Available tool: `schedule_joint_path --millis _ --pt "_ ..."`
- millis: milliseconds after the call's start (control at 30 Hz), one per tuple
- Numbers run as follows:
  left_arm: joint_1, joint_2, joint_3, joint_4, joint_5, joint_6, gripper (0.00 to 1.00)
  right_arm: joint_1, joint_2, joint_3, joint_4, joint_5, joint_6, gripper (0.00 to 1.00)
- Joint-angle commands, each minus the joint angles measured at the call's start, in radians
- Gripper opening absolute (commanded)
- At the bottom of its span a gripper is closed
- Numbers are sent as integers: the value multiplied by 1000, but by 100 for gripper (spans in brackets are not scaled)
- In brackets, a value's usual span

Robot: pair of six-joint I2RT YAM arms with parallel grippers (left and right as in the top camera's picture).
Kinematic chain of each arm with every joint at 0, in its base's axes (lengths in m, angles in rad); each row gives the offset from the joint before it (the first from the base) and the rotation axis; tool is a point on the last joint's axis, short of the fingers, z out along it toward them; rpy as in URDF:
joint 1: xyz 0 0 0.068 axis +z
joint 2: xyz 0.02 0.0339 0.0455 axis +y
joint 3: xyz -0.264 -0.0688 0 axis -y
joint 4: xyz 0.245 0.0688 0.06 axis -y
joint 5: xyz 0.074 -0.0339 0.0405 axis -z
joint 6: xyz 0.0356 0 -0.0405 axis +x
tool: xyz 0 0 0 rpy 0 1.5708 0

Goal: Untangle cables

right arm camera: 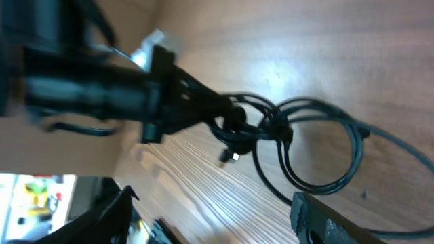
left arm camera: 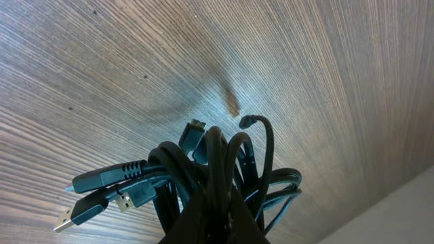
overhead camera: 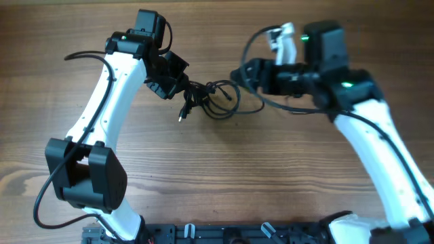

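Note:
The cables (overhead camera: 211,95) are a knotted bundle of thin black cords with loops, held up above the table by my left gripper, mid-table at the back. One cord trails right, under the right arm. My left gripper (overhead camera: 171,80) is shut on the bundle's left end. In the left wrist view the cables (left arm camera: 224,163) bunch up out of the left gripper (left arm camera: 218,213), with USB plugs (left arm camera: 102,193) sticking out to the left. My right gripper (overhead camera: 243,73) is open and empty, just right of the loops. In the right wrist view the cables (right arm camera: 315,146) lie beyond the spread fingers of the right gripper (right arm camera: 211,198).
The wooden table (overhead camera: 224,169) is bare below the cables. The left arm (right arm camera: 102,91) shows in the right wrist view, close across from the right gripper. A black rail (overhead camera: 237,234) runs along the front edge between the arm bases.

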Motion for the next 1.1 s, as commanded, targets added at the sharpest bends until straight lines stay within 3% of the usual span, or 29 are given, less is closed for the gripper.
schedule_joint_path --millis 0,33,133,267,600,667,733,767,900,1067 --pt "-2 -10 6 3 -4 238 5 68 91 13 2 59 -119 70" --pt "-2 -10 6 0 7 339 5 82 112 13 -5 29 -229 68" --pt "11 -10 6 -5 83 496 4 107 143 13 -45 -35 -455 67" --pt "50 -10 6 -3 191 539 4 131 165 13 -69 -35 -575 63" --pt "66 -10 6 -1 239 531 4 232 304 13 -56 -32 -558 56" --pt "65 -10 6 -1 239 527 4 241 312 13 -29 -32 -513 48" --pt "66 -10 6 0 239 527 4 242 312 13 8 -32 -446 35" --pt "66 -10 6 0 238 523 4 242 312 13 31 -31 -405 24" --pt "66 -10 6 16 226 483 4 247 312 13 52 -34 -359 4" --pt "66 -10 6 58 138 367 4 251 286 13 0 -194 -360 5"
